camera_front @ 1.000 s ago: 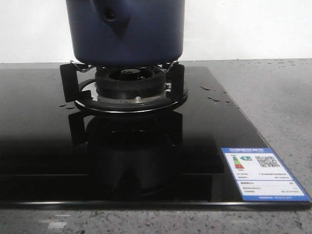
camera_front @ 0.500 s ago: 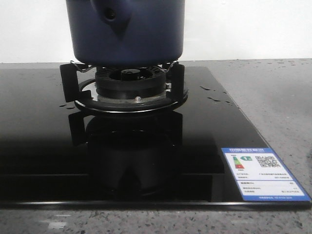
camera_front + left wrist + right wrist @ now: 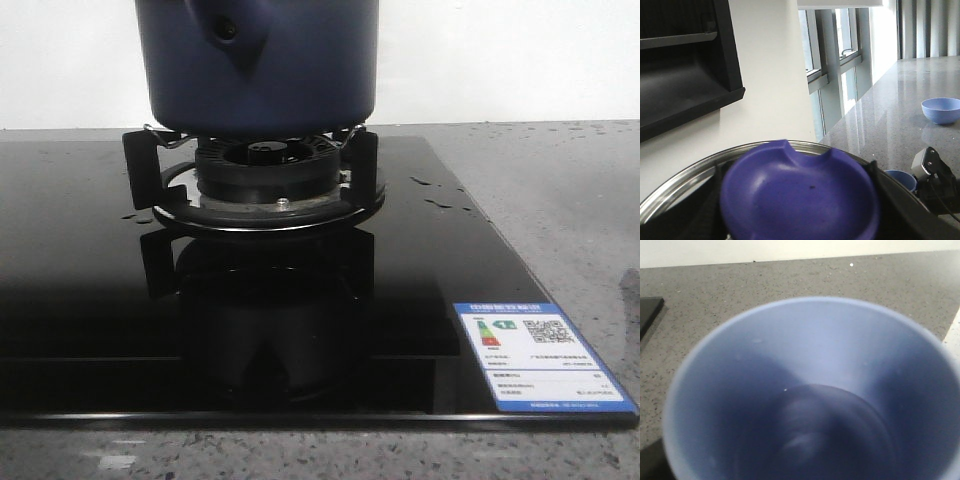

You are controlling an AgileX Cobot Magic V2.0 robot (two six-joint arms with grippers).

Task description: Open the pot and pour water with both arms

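- Pot (image 3: pixel 258 65): we find it upright on the burner (image 3: pixel 265 180), lid visible in left wrist view.
- Cup (image 3: pixel 810 390): fills right wrist view, mouth up; right arm likely pours.
- Jaws: both unseen; we cannot tell.

Matte navy pot (image 3: pixel 260 65); glossy black glass cooktop (image 3: pixel 90 290); speckled stone counter (image 3: pixel 560 190); smooth plastic cup (image 3: pixel 805 390).

arms and grippers: little in view
front view shows neither arm clearly. in the left wrist view a grey-and-black part of the right arm (image 3: pixel 932 170) shows, trailing a cable. the grippers' fingers are hidden, so their state cannot be told.
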